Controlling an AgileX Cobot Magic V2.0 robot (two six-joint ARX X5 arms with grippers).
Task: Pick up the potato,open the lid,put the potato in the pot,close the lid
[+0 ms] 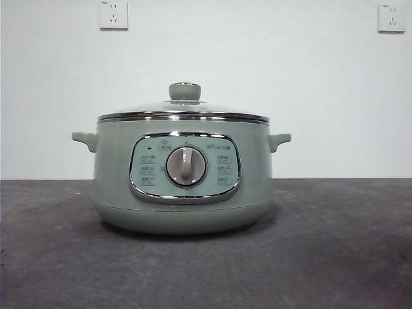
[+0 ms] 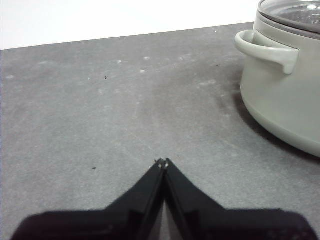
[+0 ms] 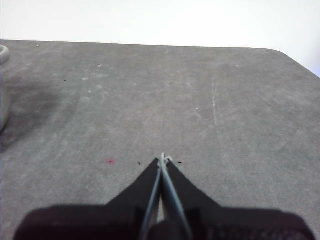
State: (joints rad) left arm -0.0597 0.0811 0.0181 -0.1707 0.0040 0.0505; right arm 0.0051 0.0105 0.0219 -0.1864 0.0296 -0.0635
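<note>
The pale green pot [image 1: 183, 174] stands in the middle of the dark table, its control panel and silver dial facing the front camera. The glass lid [image 1: 184, 109] with its green knob sits shut on the pot. The potato is out of view. My left gripper [image 2: 161, 162] is shut and empty above bare table, to one side of the pot [image 2: 285, 85], whose side handle shows in the left wrist view. My right gripper [image 3: 163, 160] is shut and empty on the other side, with only the pot's edge [image 3: 4, 90] in sight. Neither arm shows in the front view.
The grey table top [image 1: 335, 244] runs to a white wall with two sockets [image 1: 113, 14]. In the right wrist view the table's far corner [image 3: 285, 55] is rounded, and a small red speck [image 3: 111, 161] lies on the surface.
</note>
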